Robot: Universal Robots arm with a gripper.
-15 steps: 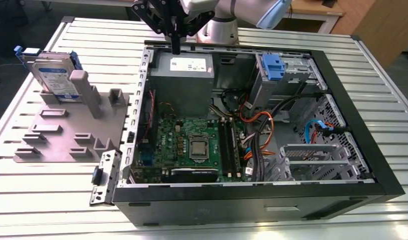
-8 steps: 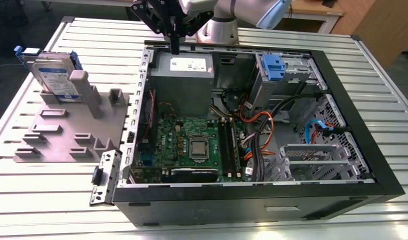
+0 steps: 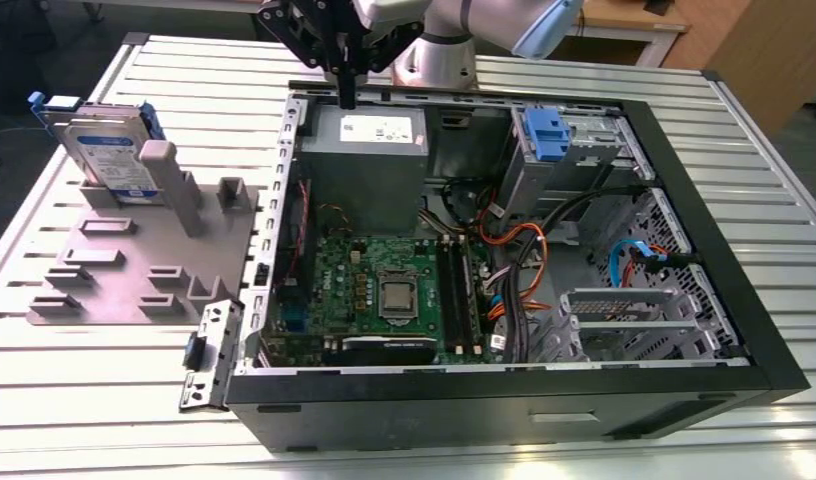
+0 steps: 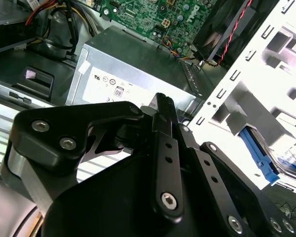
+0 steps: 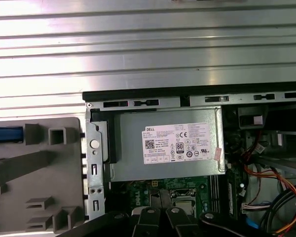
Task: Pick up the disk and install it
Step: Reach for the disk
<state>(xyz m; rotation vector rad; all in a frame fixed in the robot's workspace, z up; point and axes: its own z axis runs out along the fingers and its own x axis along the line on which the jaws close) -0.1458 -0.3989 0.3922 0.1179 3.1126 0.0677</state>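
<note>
Gripper (image 3: 344, 98): fingers pressed together, grasping nothing, poised over the power supply (image 3: 365, 170) at the open case's (image 3: 515, 405) rear edge. Disk (image 3: 108, 150): upright in a slot at the grey fixture's (image 3: 128, 280) far outer corner, apparently racked for a grasp from above.

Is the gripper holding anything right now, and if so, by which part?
Nothing is held. The gripper hangs shut and empty over the grey metal box; the disk stands in the grey fixture, untouched.

Upper left of exterior view: disk (image 3: 108, 150) upright in holder (image 3: 128, 270). Centre-right: computer case (image 3: 448, 400); top centre, gripper (image 3: 345, 97) above its power supply (image 3: 368, 170).
</note>
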